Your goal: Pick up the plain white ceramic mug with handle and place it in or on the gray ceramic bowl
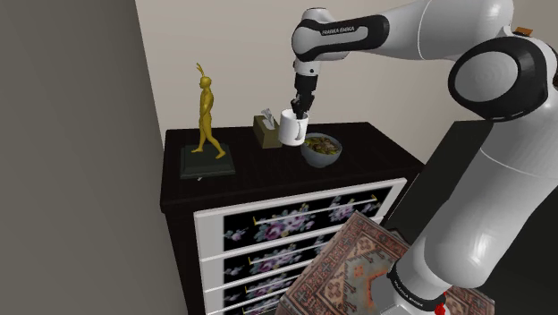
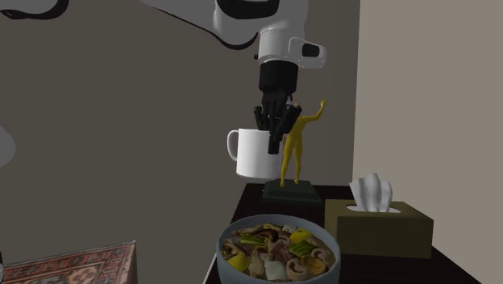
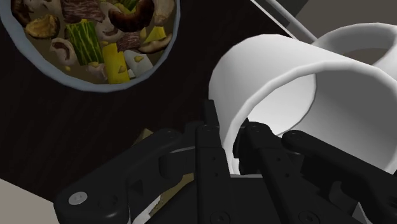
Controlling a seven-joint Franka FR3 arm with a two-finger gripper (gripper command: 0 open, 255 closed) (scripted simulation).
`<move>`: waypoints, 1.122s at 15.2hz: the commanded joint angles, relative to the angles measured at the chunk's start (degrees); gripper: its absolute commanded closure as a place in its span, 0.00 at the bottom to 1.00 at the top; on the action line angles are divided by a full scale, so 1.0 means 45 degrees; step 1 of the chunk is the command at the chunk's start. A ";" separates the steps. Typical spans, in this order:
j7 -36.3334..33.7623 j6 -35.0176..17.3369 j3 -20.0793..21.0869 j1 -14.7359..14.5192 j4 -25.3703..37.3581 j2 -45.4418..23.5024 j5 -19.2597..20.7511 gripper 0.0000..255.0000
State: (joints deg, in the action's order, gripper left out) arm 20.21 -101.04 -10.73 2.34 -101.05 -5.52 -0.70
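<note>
A plain white mug (image 1: 291, 127) with a handle hangs in the air above the dark dresser top, tilted a little. My black gripper (image 1: 299, 108) is shut on its rim, one finger inside and one outside. In the second exterior view the mug (image 2: 257, 153) hangs above and behind the grey bowl (image 2: 278, 251), with the gripper (image 2: 272, 129) clasping its rim on the side away from the handle. The bowl (image 1: 321, 149) is full of mixed food and sits on the dresser just toward the shoulder view's right of the mug. In the wrist view the mug (image 3: 305, 95) is beside the bowl (image 3: 95, 38).
A golden figurine (image 1: 207, 116) on a dark base stands at the left of the dresser top (image 1: 268, 170) in the shoulder view. A brown tissue box (image 1: 266, 130) sits behind the mug. White drawer fronts with floral panels (image 1: 295, 228) lie below. A patterned rug (image 1: 358, 268) covers the stand.
</note>
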 commanded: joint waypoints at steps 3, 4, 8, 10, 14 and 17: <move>0.0008 0.0694 -0.0007 0.0008 0.0670 0.0025 0.0007 1.00; 0.0008 0.0762 -0.0008 0.0008 0.0732 0.0031 0.0008 1.00; 0.1151 0.0978 -0.0535 0.0637 0.0944 0.0036 0.0071 1.00; 0.1735 0.1102 -0.0802 0.0958 0.1142 -0.0036 0.0084 1.00; 0.2924 0.1388 -0.1328 0.1625 0.1733 -0.0339 0.0056 1.00; 0.3819 0.1639 -0.1701 0.2151 0.2345 -0.0705 -0.0022 1.00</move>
State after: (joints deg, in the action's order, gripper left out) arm 35.77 -94.19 -17.75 11.10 -91.87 -7.84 -0.61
